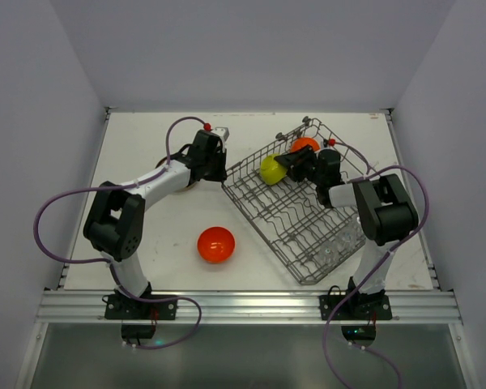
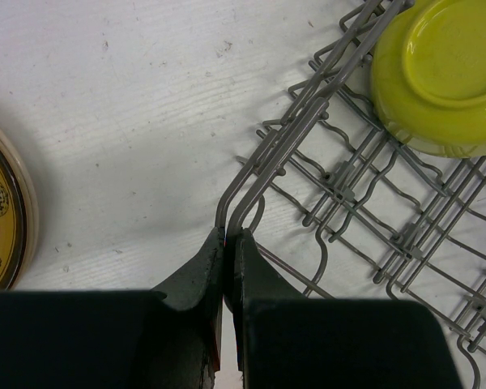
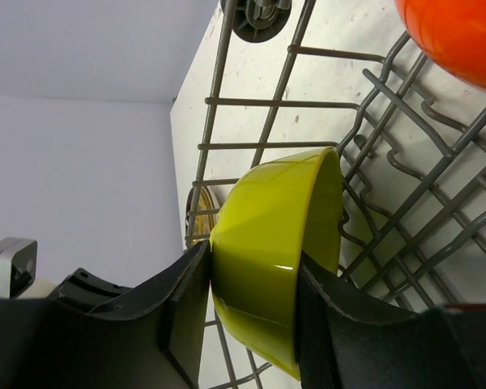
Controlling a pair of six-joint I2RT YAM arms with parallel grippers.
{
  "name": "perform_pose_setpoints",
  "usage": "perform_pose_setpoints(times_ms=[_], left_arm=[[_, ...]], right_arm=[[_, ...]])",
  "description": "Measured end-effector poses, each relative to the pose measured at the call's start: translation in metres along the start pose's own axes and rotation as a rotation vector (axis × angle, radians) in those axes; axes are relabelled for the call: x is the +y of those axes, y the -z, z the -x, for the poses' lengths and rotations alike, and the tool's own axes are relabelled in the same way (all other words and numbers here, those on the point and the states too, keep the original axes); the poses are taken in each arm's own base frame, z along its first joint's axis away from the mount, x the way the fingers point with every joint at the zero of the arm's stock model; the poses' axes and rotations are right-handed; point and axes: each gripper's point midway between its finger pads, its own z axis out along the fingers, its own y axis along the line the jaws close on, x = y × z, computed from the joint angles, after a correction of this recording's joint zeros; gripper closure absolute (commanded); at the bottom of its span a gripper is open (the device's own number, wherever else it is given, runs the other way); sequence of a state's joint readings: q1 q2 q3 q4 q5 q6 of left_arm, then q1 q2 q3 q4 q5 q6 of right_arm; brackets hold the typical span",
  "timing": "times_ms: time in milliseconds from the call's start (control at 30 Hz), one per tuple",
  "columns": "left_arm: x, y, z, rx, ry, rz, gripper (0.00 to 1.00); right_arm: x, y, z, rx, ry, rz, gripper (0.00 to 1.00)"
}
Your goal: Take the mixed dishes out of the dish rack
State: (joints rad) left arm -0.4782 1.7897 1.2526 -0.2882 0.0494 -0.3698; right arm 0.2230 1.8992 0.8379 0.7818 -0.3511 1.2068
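Black fingers [image 3: 178, 316] of the right gripper [image 3: 251, 271] are closing on the wall of the yellow-green bowl [image 3: 267, 243], on edge in the dish rack [image 3: 251, 101] near an orange bowl [image 3: 462, 32]. The left gripper [image 2: 227, 239] is closed, tips at the rack's corner, a patterned plate [image 2: 0, 211] nearby on the table [image 2: 146, 121].

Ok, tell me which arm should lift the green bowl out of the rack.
Right. The right gripper has a finger on each side of the green bowl inside the rack. The left gripper is pinched shut on the rack's corner wire, apart from the bowl.
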Motion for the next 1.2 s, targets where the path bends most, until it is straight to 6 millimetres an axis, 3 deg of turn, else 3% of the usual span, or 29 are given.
perform_pose_setpoints(times_ms=[167,300,533,733,867,1200], left_arm=[[0.000,0.000,0.000,0.000,0.000,0.000,1.00],[0.000,0.000,0.000,0.000,0.000,-0.002,1.00],[-0.002,0.000,0.000,0.002,0.000,-0.011,1.00],[-0.003,0.000,-0.001,0.004,0.001,-0.017,1.00],[-0.003,0.000,-0.001,0.003,0.001,-0.017,1.00],[-0.003,0.000,0.000,0.001,0.000,-0.020,1.00]], right_arm=[[0.000,0.001,-0.005,0.009,-0.011,0.004,0.55],[0.006,0.001,-0.009,0.017,-0.018,0.026,0.72],[0.015,0.003,-0.017,0.031,-0.013,0.058,0.87],[0.020,0.004,-0.023,0.052,-0.013,0.074,0.90],[0.024,0.006,-0.027,0.069,-0.020,0.088,1.00],[0.038,0.017,-0.030,0.080,-0.029,0.127,1.00]])
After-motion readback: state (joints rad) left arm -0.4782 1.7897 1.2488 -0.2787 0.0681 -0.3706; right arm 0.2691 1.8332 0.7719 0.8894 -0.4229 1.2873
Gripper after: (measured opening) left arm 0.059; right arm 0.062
